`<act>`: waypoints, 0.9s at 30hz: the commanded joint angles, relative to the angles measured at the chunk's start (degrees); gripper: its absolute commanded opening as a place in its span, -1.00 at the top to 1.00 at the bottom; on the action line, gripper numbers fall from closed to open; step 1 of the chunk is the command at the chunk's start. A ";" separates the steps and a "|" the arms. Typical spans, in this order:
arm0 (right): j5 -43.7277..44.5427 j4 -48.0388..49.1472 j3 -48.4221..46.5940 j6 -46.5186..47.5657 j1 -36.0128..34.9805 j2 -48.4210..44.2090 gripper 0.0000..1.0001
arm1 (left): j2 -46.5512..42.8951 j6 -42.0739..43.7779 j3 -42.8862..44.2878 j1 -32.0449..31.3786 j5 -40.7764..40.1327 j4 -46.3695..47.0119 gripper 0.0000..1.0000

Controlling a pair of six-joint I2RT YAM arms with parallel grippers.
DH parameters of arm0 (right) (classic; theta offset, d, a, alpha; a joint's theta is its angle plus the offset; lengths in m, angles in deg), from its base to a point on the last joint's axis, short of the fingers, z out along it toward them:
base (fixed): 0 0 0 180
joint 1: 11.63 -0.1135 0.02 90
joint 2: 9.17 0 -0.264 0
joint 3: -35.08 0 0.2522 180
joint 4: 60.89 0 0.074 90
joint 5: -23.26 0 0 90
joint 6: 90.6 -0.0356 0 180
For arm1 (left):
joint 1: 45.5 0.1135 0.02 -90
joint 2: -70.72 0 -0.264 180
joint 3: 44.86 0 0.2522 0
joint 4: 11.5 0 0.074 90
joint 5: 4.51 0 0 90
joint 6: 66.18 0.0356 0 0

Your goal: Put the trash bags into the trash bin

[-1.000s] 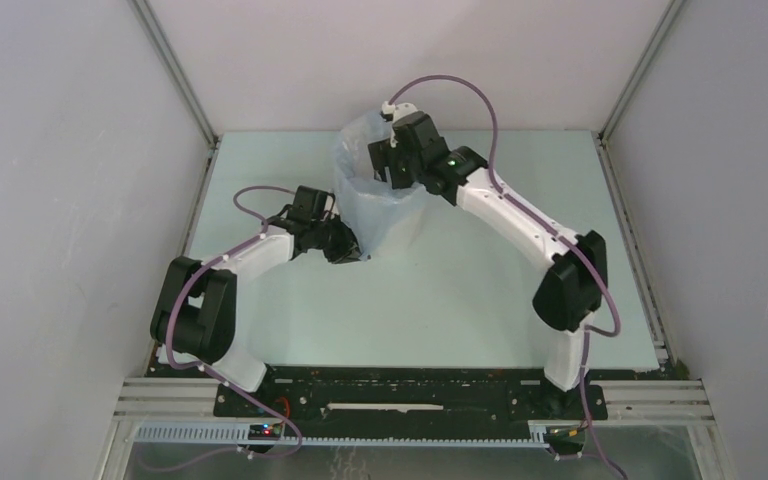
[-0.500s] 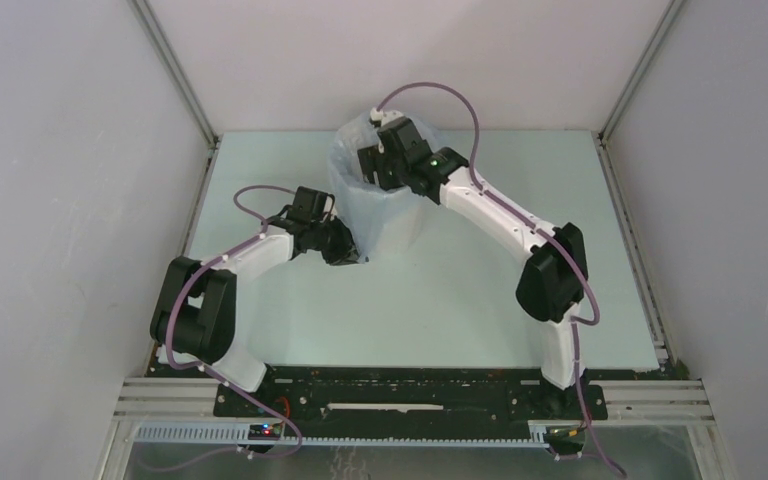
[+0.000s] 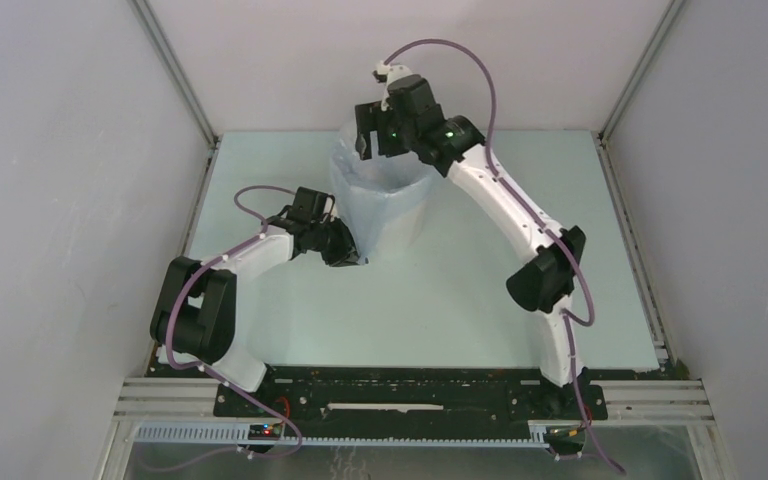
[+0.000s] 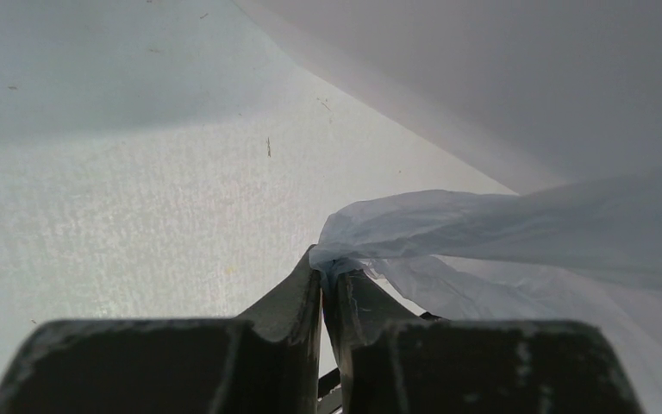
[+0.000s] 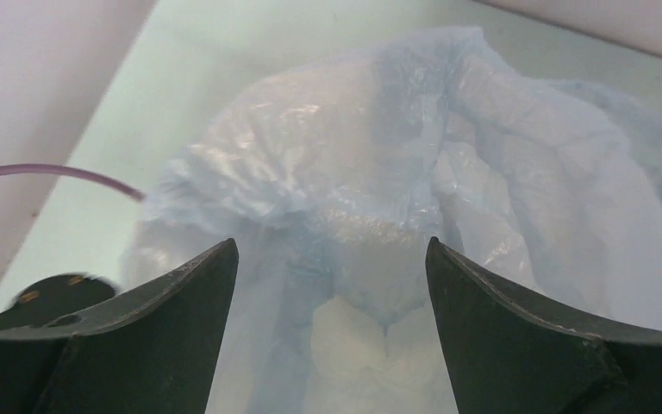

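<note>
The pale blue-grey trash bag (image 3: 365,200) is draped over the trash bin (image 3: 400,222), which stands at the back middle of the table; its film lines the inside and hangs down the near left side. My left gripper (image 3: 352,256) is shut on a corner of the bag (image 4: 414,228) low beside the bin's near left side. My right gripper (image 3: 368,150) is open and empty, above the far rim of the bin. In the right wrist view the bag (image 5: 371,190) fills the space below the open fingers (image 5: 181,297).
The pale green table (image 3: 440,300) is bounded by white walls at the left, back and right. A metal rail (image 3: 410,395) with the arm bases runs along the near edge.
My right gripper has risen out of the bin's mouth and moved back and a little left, above the far rim. The left arm has not moved.
</note>
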 commanded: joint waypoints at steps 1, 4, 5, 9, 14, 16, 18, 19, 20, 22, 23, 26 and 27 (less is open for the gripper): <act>-5.48 2.49 -0.63 -0.56 1.03 -11.87 -0.79 | -0.90 2.12 1.36 0.30 0.59 -0.65 0.70; -8.93 1.51 -0.74 -0.95 1.51 -15.69 -0.79 | -1.42 2.87 1.93 0.30 -0.14 -1.51 0.66; -9.25 1.01 -0.54 -1.39 1.93 -16.92 -0.81 | -1.56 3.12 2.16 0.42 -0.38 -1.88 0.65; -11.95 1.74 6.07 -5.13 6.42 -23.06 -0.82 | -2.13 3.22 2.77 1.12 -0.39 -2.52 0.53; -18.73 6.20 17.03 -12.37 16.36 -27.18 -0.85 | -4.17 3.50 3.85 2.79 0.19 -4.00 0.34; -23.16 8.65 20.63 -17.21 21.14 -26.62 -0.85 | -6.12 3.56 4.13 3.67 0.57 -4.34 0.21; -28.46 11.25 23.93 -21.71 25.23 -24.66 -0.84 | -8.13 3.66 4.29 4.42 1.03 -4.55 0.01; -30.94 12.24 24.82 -23.61 27.30 -23.26 -0.83 | -9.07 3.79 4.40 4.77 1.38 -4.55 -0.07; -32.87 13.62 26.08 -25.43 28.16 -21.83 -0.82 | -10.03 3.81 4.45 5.02 1.84 -4.58 -0.16; -36.80 18.15 29.93 -29.79 30.38 -18.64 -0.81 | -11.77 3.72 4.34 5.34 2.50 -4.51 -0.29; -39.15 21.01 31.67 -32.19 31.01 -17.38 -0.80 | -12.58 3.56 4.21 5.39 2.55 -4.49 -0.34; -44.28 30.12 36.02 -40.27 32.08 -13.19 -0.76 | -14.94 2.58 2.64 6.02 2.35 -3.70 -0.43; -45.24 32.70 36.86 -42.38 32.16 -11.90 -0.74 | -15.59 2.08 1.92 6.40 2.34 -3.06 -0.44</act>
